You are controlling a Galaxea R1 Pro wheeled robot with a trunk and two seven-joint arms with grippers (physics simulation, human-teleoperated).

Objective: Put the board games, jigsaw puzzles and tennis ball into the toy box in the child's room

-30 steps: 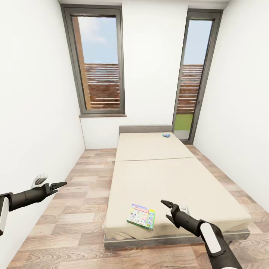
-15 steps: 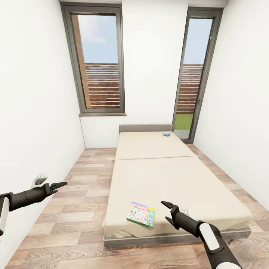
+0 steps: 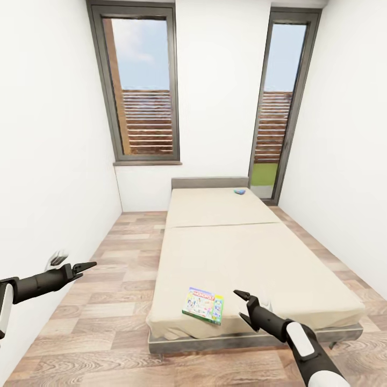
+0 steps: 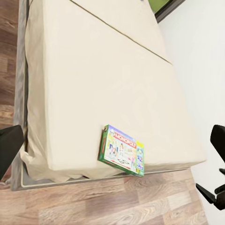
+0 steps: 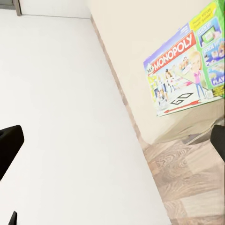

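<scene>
Monopoly board game [image 3: 203, 305] lies flat near the foot edge of the bed [image 3: 242, 252], probably light and stiff, so its overhang-free edge is best to pinch. The right gripper [image 3: 243, 306] hangs beside it, jaws apart, empty; the left gripper [image 3: 86, 265] looks empty too.
</scene>
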